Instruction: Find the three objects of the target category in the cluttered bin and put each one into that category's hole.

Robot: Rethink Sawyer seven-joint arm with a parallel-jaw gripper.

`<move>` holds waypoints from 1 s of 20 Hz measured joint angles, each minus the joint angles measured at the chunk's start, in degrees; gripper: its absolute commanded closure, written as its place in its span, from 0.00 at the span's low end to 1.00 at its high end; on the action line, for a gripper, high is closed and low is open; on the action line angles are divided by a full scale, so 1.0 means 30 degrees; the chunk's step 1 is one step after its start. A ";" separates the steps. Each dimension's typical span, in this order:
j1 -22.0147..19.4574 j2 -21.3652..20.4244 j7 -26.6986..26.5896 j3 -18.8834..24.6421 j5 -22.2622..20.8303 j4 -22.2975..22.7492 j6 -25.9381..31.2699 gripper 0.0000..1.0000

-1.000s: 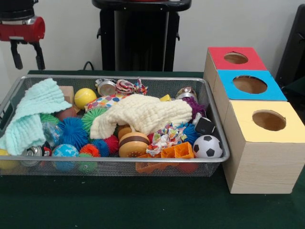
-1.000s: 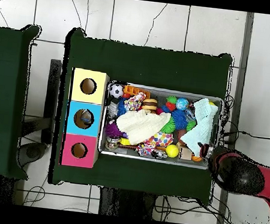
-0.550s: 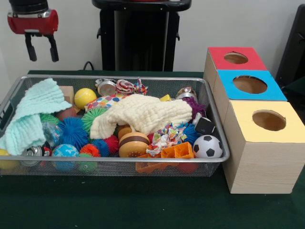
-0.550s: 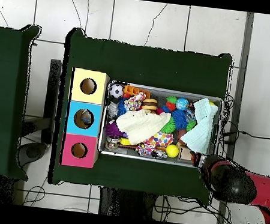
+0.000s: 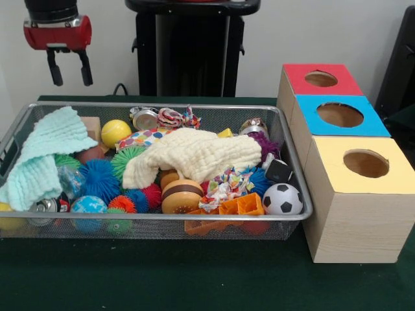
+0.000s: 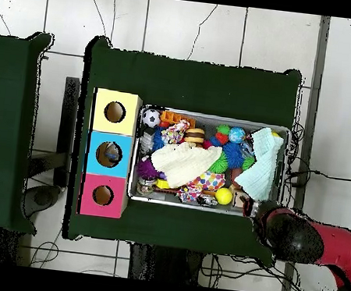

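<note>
- Front view: the pincer (image 5: 67, 67), spread and empty, has shifted sideways along the wire bin's (image 5: 194, 105) far rim, toward its middle.
- Searching continues; nothing grasped yet.

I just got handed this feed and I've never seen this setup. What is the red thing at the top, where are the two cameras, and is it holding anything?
The red and black tool is the robot arm's grasping end, hanging open and empty above the wire mesh bin's far rim. One picture looks across the table at the robot; the other looks straight down, where the arm shows at the bin's corner. The bin holds clutter: a mint green cloth, a cream knitted cloth, a yellow ball, a small soccer ball and spiky rubber balls. Beside it stand three wooden boxes, each with a round hole: red-topped, blue-topped, yellow-topped.
</note>
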 measured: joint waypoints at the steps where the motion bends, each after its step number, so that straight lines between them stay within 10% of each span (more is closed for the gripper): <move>1: 0.0059 0.0077 0.0000 0.0000 -0.0019 0.0000 -0.0004 0.00; 20: 0.0886 0.1480 0.0000 -0.0003 -0.0298 -0.0017 -0.0004 0.00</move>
